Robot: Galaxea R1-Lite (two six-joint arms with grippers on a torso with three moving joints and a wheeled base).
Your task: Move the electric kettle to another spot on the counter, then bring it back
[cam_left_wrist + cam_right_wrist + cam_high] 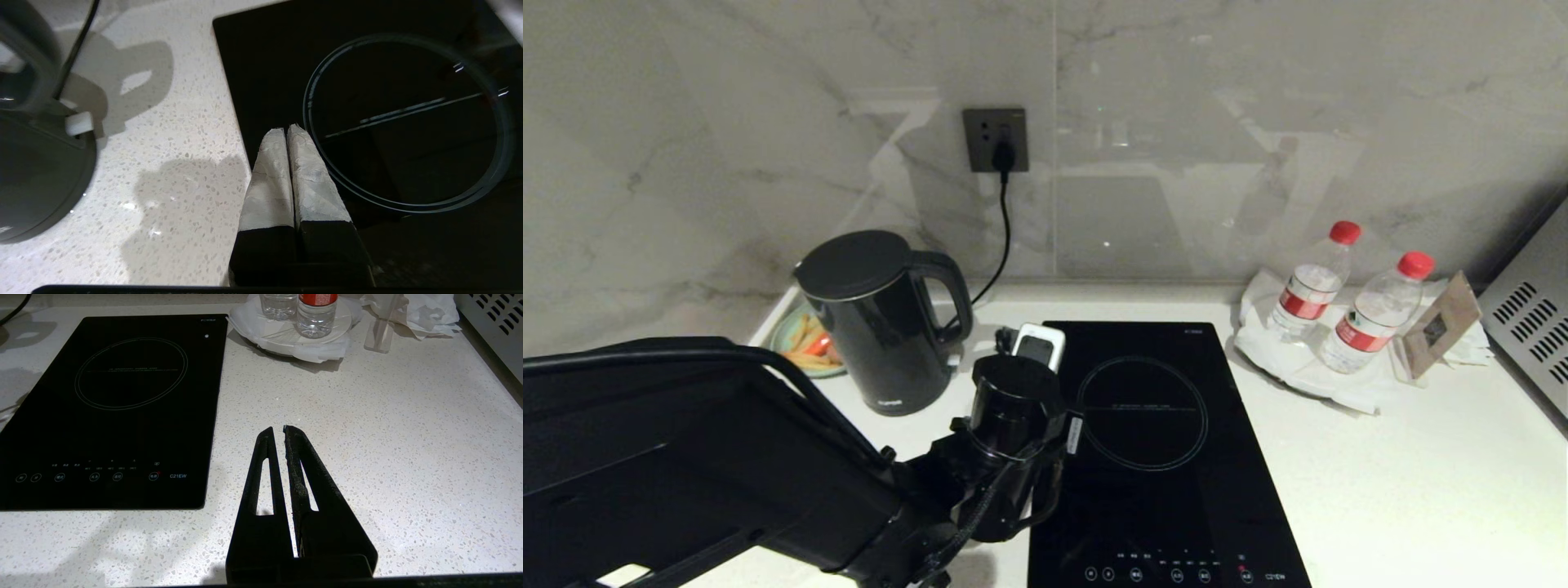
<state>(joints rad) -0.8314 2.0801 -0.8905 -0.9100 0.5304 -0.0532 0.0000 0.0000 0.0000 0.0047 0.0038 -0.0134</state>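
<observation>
Left wrist view shows our left end effector [288, 130] closed, empty, over the hob [367, 122] edge; kettle [878, 318] stands back-left on the table [1421, 474]. We should open before reaching its handle.

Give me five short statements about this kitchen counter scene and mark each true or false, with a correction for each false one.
1. The tall glossy black electric kettle stands on the white speckled stone counter left of the black glass induction hob. True.
2. The left pincer is clamped on the kettle's handle. False: it is shut on nothing, poised over the hob's edge, apart from the kettle.
3. Two clear plastic bottles with red caps stand right of the hob. True.
4. A pot sits on the hob's ring. False: nothing stands on the ring.
5. The right pincer holds a bottle. False: it is shut on nothing, above bare counter.
</observation>
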